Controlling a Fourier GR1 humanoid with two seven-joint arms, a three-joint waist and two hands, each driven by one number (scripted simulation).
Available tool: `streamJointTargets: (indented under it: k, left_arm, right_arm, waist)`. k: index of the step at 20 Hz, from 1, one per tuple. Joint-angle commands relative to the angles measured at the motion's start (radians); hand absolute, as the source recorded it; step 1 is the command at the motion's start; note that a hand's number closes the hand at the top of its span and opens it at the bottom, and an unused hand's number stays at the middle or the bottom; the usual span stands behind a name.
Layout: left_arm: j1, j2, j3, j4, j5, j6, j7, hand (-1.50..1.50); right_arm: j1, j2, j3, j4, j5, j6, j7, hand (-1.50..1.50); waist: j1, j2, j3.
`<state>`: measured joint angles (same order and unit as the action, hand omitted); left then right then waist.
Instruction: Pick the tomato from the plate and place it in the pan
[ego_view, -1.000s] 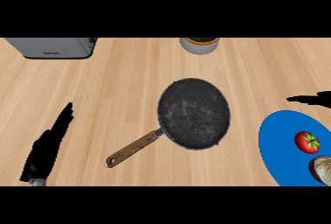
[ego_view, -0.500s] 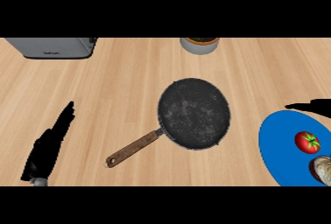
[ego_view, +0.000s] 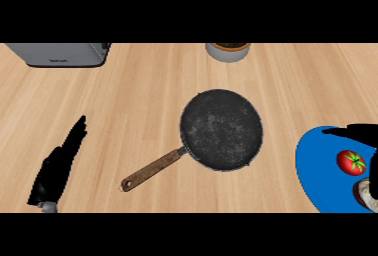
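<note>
The small red tomato (ego_view: 351, 162) is sitting on the round blue plate (ego_view: 314, 161) at 4 o'clock. My right hand (ego_view: 348, 132) is hovering at its 12 o'clock; released or clenched, I cannot tell. Closing off-centre, I am risking rolling it off.

Black left hand (ego_view: 57, 167), grey wrist stub (ego_view: 46, 206); black right hand (ego_view: 362, 131).

One head view looks steeply down at the counter (ego_view: 148, 100), pan (ego_view: 221, 130) centred.
</note>
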<state>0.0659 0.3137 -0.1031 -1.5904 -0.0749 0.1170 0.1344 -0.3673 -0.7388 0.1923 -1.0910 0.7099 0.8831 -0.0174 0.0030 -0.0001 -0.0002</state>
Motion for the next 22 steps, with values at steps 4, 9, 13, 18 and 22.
streamJointTargets:
  k: [4,9,13,18,22]
  left_arm:
    - [0.019,-0.006,0.039,-0.044,-0.022,-0.040,0.026,0.00]
    - [0.019,-0.008,0.074,0.002,-0.017,-0.077,-0.027,0.00]
    - [0.068,-0.087,0.004,-0.050,-0.088,-0.034,-0.014,0.00]
    - [-0.028,-0.051,0.096,0.061,-0.052,-0.086,-0.041,0.00]
    - [0.039,-0.103,0.043,0.002,-0.104,-0.035,-0.035,0.00]
  right_arm:
    - [-0.055,0.054,-0.008,0.117,0.103,-0.019,-0.054,-1.50]
    - [0.069,0.066,-0.029,0.095,0.140,-0.112,-0.082,-1.50]
    - [-0.022,0.091,-0.039,0.203,0.183,-0.104,-0.128,-1.50]
    - [0.033,0.112,-0.098,0.114,0.145,-0.100,-0.130,1.50]
    - [0.063,0.105,-0.111,0.156,0.130,-0.086,-0.184,1.50]
  waist:
    - [0.006,0.001,0.000]
    - [0.000,0.000,0.000]
    - [0.007,0.001,0.001]
    - [-0.004,0.000,0.000]
    - [-0.005,-0.001,0.000]
